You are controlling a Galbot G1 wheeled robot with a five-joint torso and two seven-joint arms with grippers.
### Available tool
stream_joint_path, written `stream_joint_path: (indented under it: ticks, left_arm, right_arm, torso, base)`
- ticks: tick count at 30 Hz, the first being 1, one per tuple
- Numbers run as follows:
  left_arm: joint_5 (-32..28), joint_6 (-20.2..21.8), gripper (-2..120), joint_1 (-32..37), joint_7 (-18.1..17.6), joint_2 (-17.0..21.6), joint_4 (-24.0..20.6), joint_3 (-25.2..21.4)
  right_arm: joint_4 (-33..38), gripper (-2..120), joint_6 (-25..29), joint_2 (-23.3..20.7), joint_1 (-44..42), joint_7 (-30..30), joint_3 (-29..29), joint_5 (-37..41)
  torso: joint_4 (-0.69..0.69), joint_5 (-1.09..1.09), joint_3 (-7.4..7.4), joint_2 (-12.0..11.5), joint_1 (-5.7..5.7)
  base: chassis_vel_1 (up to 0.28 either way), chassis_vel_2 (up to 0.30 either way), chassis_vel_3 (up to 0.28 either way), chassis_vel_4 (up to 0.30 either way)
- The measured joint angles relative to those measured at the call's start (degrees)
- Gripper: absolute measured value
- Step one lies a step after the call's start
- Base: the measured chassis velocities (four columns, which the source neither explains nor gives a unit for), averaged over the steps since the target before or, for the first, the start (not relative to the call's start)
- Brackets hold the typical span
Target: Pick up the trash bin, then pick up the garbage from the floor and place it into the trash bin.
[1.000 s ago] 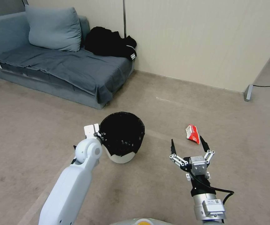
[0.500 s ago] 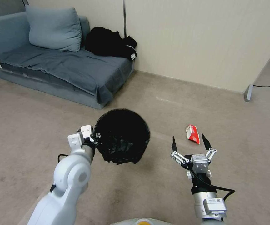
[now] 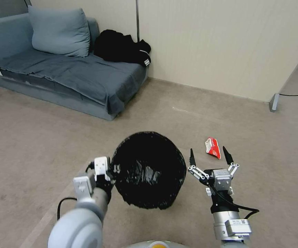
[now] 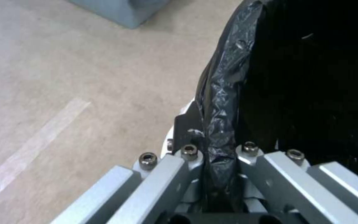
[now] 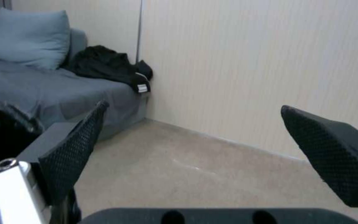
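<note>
The trash bin (image 3: 148, 170), lined with a crinkly black bag, hangs above the floor (image 3: 35, 137) with its mouth facing me. My left gripper (image 3: 111, 169) is shut on its near-left rim; the left wrist view shows the liner fold (image 4: 218, 124) pinched between the fingers. A red-and-white wrapper, the garbage (image 3: 213, 147), lies on the carpet to the right of the bin. My right gripper (image 3: 209, 156) hovers open just short of that wrapper, its black fingertips (image 5: 69, 149) spread wide. Part of the bin's liner (image 5: 1, 124) shows at the edge of the right wrist view.
A grey-blue sofa (image 3: 62, 74) with a cushion (image 3: 59, 31) and a black garment (image 3: 121, 46) stands at the back left. A beige wall (image 3: 225, 44) runs behind. A metal foot (image 3: 274, 102) and a cable lie at the far right. Pale tape lines (image 4: 29, 146) cross the carpet.
My left arm has lifted the trash bin off the floor and drawn it toward me and to the right. The right gripper has barely moved and stays open.
</note>
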Motion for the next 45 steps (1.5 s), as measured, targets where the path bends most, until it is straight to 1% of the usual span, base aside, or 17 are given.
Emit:
stream_joint_path:
  ticks: [1,4,5,7,11,16,18,22,35,45]
  left_arm:
    - [0.0,0.0,1,0.0,0.0,0.0,0.0,0.0]
    - [5.96,-2.53,1,3.2,1.16,-1.29,-0.13,1.03]
    - [5.96,-2.53,1,3.2,1.16,-1.29,-0.13,1.03]
    - [8.39,-4.09,1,4.53,1.17,-1.55,0.02,1.08]
    - [9.94,-5.22,1,4.96,1.35,-1.53,0.04,1.01]
    - [10.46,-5.82,1,5.08,1.36,-1.47,0.06,0.91]
    - [11.4,-7.27,1,5.08,1.29,-1.44,0.71,0.93]
    - [11.87,-8.83,1,5.22,0.78,-1.54,1.29,0.84]
    - [12.63,-9.56,1,5.11,0.28,-1.94,1.19,0.66]
    - [13.87,-10.43,1,5.58,0.39,-2.49,1.33,0.85]
  right_arm:
    - [0.0,100,0.0,0.0,0.0,0.0,0.0,0.0]
    - [-0.16,100,1.19,0.0,-0.11,-0.45,0.34,-0.03]
    - [-0.16,100,1.19,0.0,-0.11,-0.45,0.34,-0.03]
    - [-0.14,100,1.36,0.0,-0.19,-0.45,0.58,-0.04]
    - [0.06,100,1.35,0.0,-0.24,-0.46,0.81,0.1]
    - [0.25,100,1.24,0.0,-0.45,-0.46,1.15,0.54]
    - [0.55,100,1.01,0.0,-0.66,-0.45,1.41,0.6]
    - [0.78,100,0.83,0.0,-0.87,-0.49,1.49,0.76]
    - [0.55,100,0.86,0.0,-0.61,-0.43,1.61,0.94]
    - [-0.01,100,0.99,0.0,-0.36,-0.44,1.57,0.92]
  torso:
    - [0.0,0.0,0.0,0.0,0.0]
    - [-0.01,0.0,0.0,0.0,0.0]
    - [-0.01,0.0,0.0,0.0,0.0]
    - [0.0,-0.01,0.0,0.0,0.0]
    - [-0.01,0.0,0.0,0.0,0.0]
    - [-0.01,-0.01,0.0,0.0,0.0]
    - [-0.01,-0.01,0.0,0.0,0.0]
    - [0.0,-0.01,0.0,0.0,0.0]
    - [-0.01,-0.01,0.0,0.0,-0.01]
    - [-0.01,0.0,0.01,0.0,0.01]
  base:
    - [0.0,0.0,0.0,0.0]
    - [0.0,0.0,0.0,0.0]
    - [0.0,0.0,0.0,0.0]
    - [0.0,0.0,0.0,0.0]
    - [0.0,0.0,0.0,0.0]
    - [0.0,0.0,0.0,0.0]
    - [0.0,0.0,0.0,0.0]
    - [0.0,0.0,0.0,0.0]
    - [-0.018,0.015,0.013,-0.012]
    - [-0.164,0.144,0.161,-0.165]
